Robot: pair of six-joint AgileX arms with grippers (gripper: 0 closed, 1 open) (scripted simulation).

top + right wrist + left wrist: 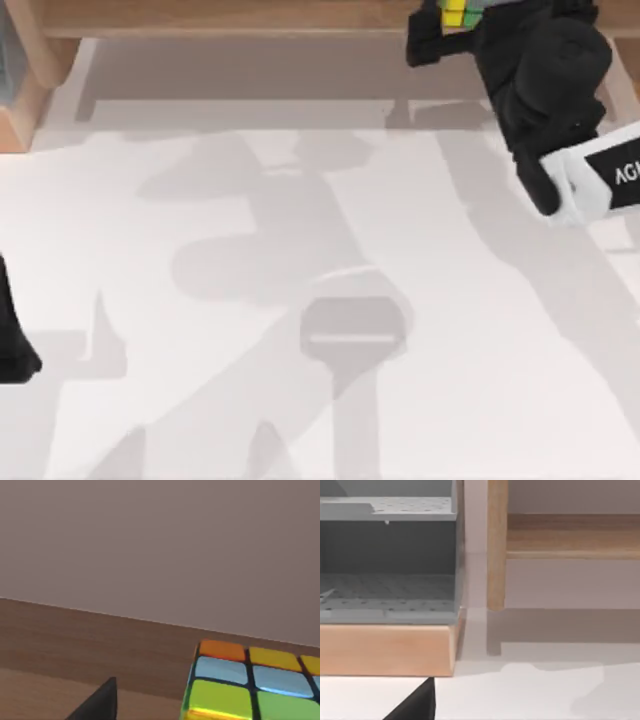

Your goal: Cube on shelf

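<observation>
1. Top view: the right gripper [452,22], black and two-fingered, is at the far right of the white table [420,420], reaching over the long light-brown wooden shelf board [230,15] that runs along the far edge. The small yellow-and-green puzzle cube [455,13] sits between its fingers above the board; whether the fingers press on it cannot be told. The right arm's black body covers the shelf beside the cube. A pale wooden side support [35,50] stands at the far left. The left arm [12,340] is parked at the left edge.
2. Left wrist view: a grey perforated rack on a wooden base [387,647] stands just beside the shelf's upright support.
3. Right wrist view: the cube lies close over the brown board, with a plain wall [160,540] behind.
</observation>
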